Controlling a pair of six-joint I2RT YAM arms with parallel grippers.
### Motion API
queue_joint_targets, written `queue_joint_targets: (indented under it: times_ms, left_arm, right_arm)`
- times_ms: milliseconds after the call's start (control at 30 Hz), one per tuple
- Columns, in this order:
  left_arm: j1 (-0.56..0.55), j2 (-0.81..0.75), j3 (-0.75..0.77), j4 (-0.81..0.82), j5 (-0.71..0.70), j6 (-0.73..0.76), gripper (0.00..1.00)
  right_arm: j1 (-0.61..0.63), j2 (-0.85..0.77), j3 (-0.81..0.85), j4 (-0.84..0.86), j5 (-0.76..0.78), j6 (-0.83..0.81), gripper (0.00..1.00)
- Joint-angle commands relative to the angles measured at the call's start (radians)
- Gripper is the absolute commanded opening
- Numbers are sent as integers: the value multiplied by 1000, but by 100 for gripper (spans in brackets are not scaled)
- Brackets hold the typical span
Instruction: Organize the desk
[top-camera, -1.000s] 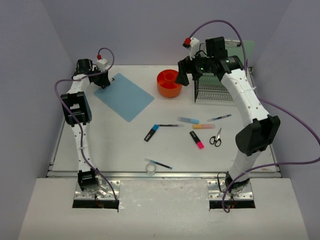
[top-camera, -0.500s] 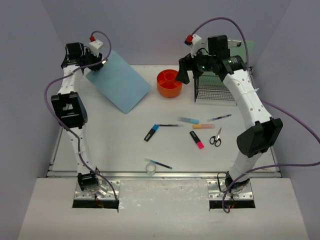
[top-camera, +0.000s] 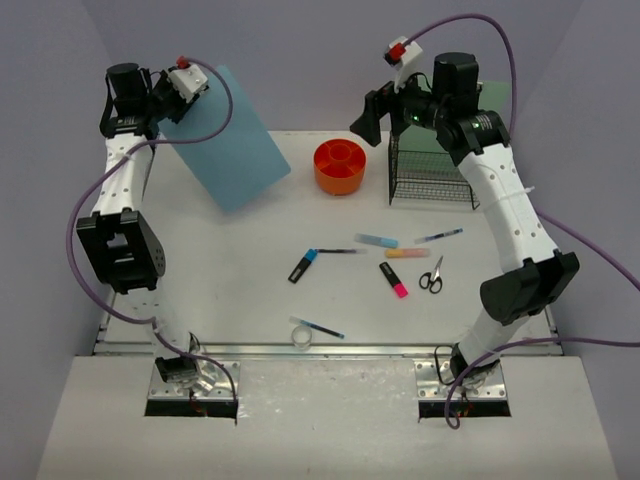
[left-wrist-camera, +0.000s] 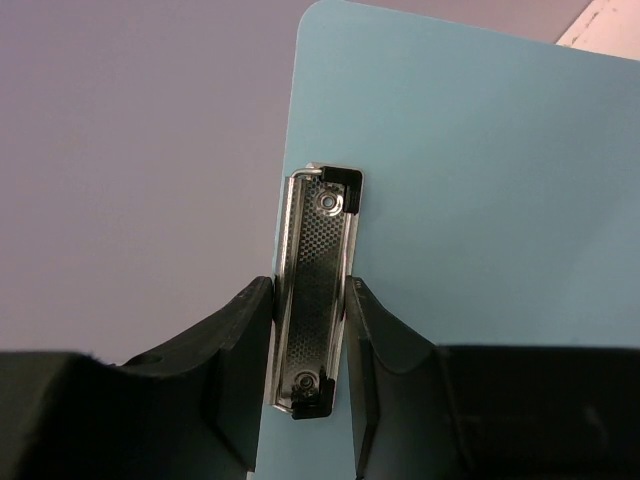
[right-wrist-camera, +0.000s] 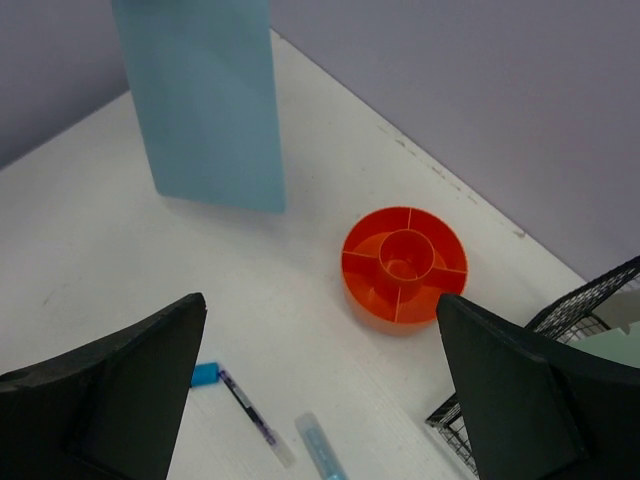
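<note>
Nearest the arm bases, a tape roll (top-camera: 301, 337) and a blue pen (top-camera: 320, 327) lie on the bench (top-camera: 200, 290), which spreads white and flat between the lavender walls. Further in, a black marker (top-camera: 302, 266), three highlighters, pink (top-camera: 393, 280), orange (top-camera: 407, 253) and blue (top-camera: 376, 240), and a pair of scissors (top-camera: 432, 275) are scattered near each other. Beyond them an orange tray (top-camera: 339, 166) stands just beside a wire rack (top-camera: 430, 178).

At the far left, a blue clipboard (top-camera: 230, 140) is held up steeply tilted. The left hand (left-wrist-camera: 310, 290) is pinching it across its metal clip (left-wrist-camera: 318, 225), one finger on each long side. Whether the lower edge rests on the bench cannot be told. The right hand (right-wrist-camera: 320, 305) is spread wide and holds nothing; it hangs above the bench near the orange tray.

The step in hand is judged to be the carrying of the clipboard. For this to be done well, the pinch on the clip should be kept firm, because the board is wide and hangs from one short edge, so it may swing or slip. The board should be kept clear of the orange tray. The free edge could be steadied by the open right hand, which otherwise should be held out of the path.
</note>
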Motion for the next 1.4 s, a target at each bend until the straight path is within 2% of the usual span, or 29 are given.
queue_joint_targets:
  times_ms: [0, 200, 400, 500, 567, 867, 1167, 1367]
  left_arm:
    - [-59, -208, -168, 137, 52, 235, 0]
    - [-108, -367, -315, 168, 75, 395, 0]
    - [-144, -514, -493, 260, 105, 553, 0]
    - [-158, -567, -544, 288, 116, 587, 0]
    - [-166, -625, -597, 303, 136, 660, 0]
    - [-243, -784, -801, 300, 168, 905, 0]
    - [-331, -862, -876, 278, 161, 1044, 0]
    - [-356, -881, -899, 241, 158, 1115, 0]
  right_arm:
    - [19, 17, 134, 77, -7, 1, 99]
    - [101, 105, 324, -42, 59, -142, 99]
    - [244, 71, 256, -86, 191, -369, 99]
    - [288, 82, 274, -112, 236, -425, 99]
    - [337, 105, 322, -148, 309, -443, 99]
    - [428, 96, 301, -137, 385, -487, 99]
    - [461, 99, 262, -157, 295, -435, 99]
    - [470, 140, 305, -193, 229, -382, 92]
